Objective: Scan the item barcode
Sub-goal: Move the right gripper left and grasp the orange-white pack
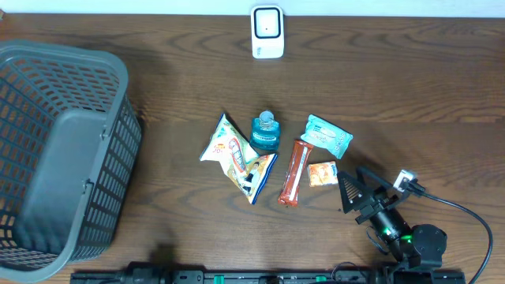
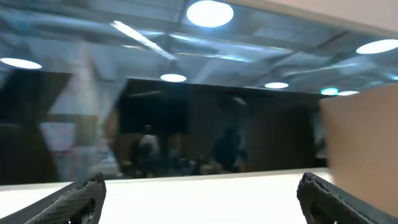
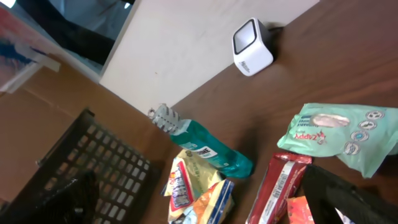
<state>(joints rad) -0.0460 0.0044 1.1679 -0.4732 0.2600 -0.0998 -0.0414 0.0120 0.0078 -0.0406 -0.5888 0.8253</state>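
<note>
A white barcode scanner (image 1: pixel 267 31) (image 3: pixel 252 46) stands at the table's far edge. Mid-table lies a cluster of items: two snack bags (image 1: pixel 229 146) (image 3: pixel 186 177), a teal bottle (image 1: pixel 267 131) (image 3: pixel 214 151), a red bar (image 1: pixel 292 172) (image 3: pixel 277 186) with its barcode strip facing up, a green packet (image 1: pixel 326 136) (image 3: pixel 339 134) and a small orange packet (image 1: pixel 322 173). My right gripper (image 1: pixel 351 188) (image 3: pixel 199 180) is open just right of the orange packet, holding nothing. My left gripper (image 2: pixel 202 186) is open and empty, facing a window and ceiling lights; it does not show in the overhead view.
A large grey mesh basket (image 1: pixel 102 181) (image 3: pixel 99 168) fills the left side of the table. The right arm's base and cable (image 1: pixel 465 209) sit at the front right corner.
</note>
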